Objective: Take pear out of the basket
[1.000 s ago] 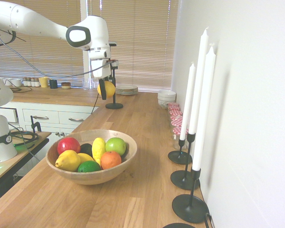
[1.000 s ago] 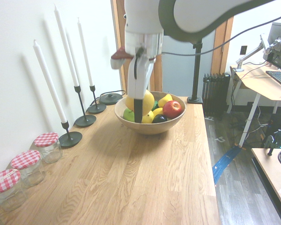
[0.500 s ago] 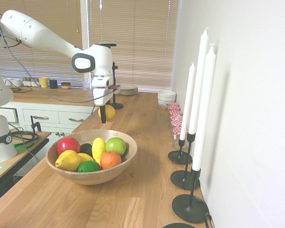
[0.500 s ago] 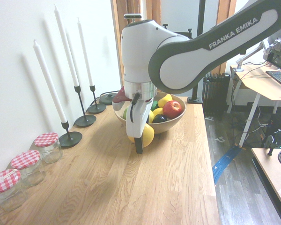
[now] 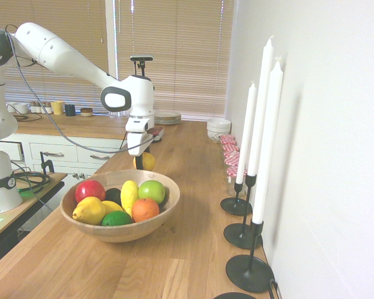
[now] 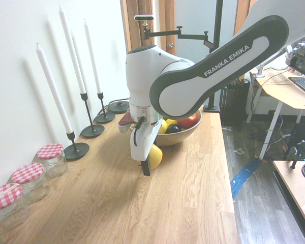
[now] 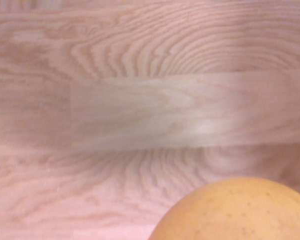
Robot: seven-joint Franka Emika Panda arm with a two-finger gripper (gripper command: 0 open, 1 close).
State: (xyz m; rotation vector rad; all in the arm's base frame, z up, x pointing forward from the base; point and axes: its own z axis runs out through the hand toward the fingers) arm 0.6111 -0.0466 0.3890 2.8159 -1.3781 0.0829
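First exterior view has the white arm reaching in from about 10 o'clock, elbow up high, wrist bent so the gripper (image 5: 141, 163) points straight down at the wooden counter (image 5: 187, 187). The fingers are pinched on the pear (image 5: 146, 161), which hangs just past the basket's (image 5: 121, 232) far rim, so it's already out of the bowl and low over the countertop. Can't tell from here if it touches the wood, since the rim hides the bottom of it.

Second exterior view is from the opposite side, and here the big forearm fills the frame from 2 o'clock down to the centre. The gripper (image 6: 148, 161) shows as dark fingers clamped on either side of the pear (image 6: 156, 154), which sits at roughly 7 o'clock of the basket (image 6: 185, 133), just beside its wall and very near the counter (image 6: 142, 203). This view also shows the red-lidded jars (image 6: 51, 158) up close.

Wrist view is just wood grain plus the speckled top of the pear (image 7: 235, 210) bulging up from the bottom edge.
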